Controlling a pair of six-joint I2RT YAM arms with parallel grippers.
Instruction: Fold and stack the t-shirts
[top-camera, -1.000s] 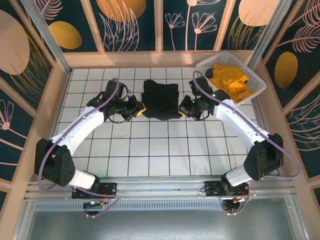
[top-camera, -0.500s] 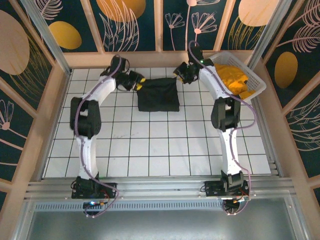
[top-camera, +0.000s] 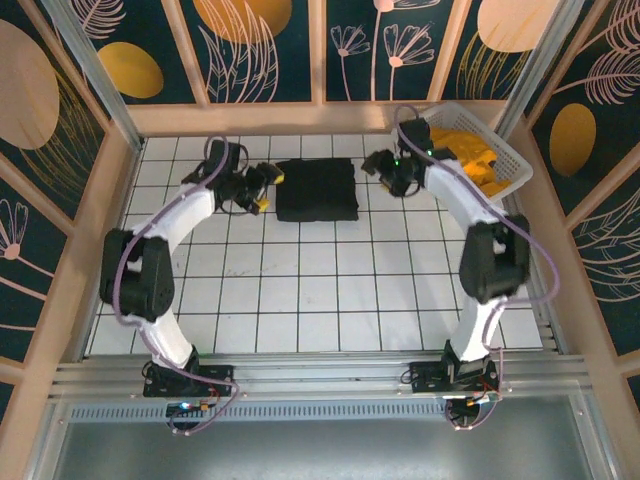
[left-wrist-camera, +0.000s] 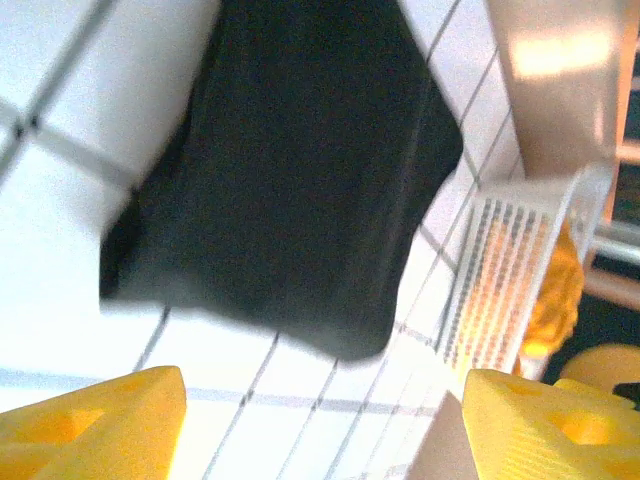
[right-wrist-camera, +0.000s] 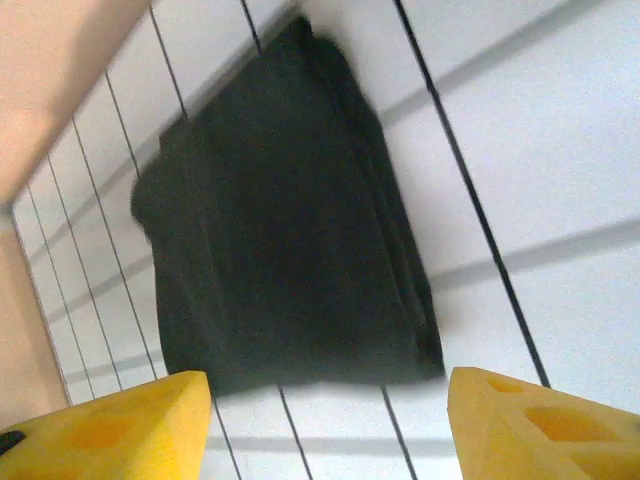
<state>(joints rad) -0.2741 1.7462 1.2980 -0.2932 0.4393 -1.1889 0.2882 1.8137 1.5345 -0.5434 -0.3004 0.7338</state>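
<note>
The black shirt (top-camera: 317, 190) lies folded flat on the table (top-camera: 300, 300), in the middle near the far edge. The left gripper (top-camera: 268, 192) is just to its left and the right gripper (top-camera: 378, 172) just to its right, both with fingers spread wide, holding nothing and not touching the cloth. The orange shirts (top-camera: 468, 160) sit bunched up in the white basket (top-camera: 516, 162) at the far right corner.

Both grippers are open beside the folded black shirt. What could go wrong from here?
1. The left gripper and right gripper flank the folded black t-shirt closely; a low move could snag an edge and undo the fold.
2. The orange t-shirts lie heaped in the basket; a grasp may drag several, or tip it.
</note>
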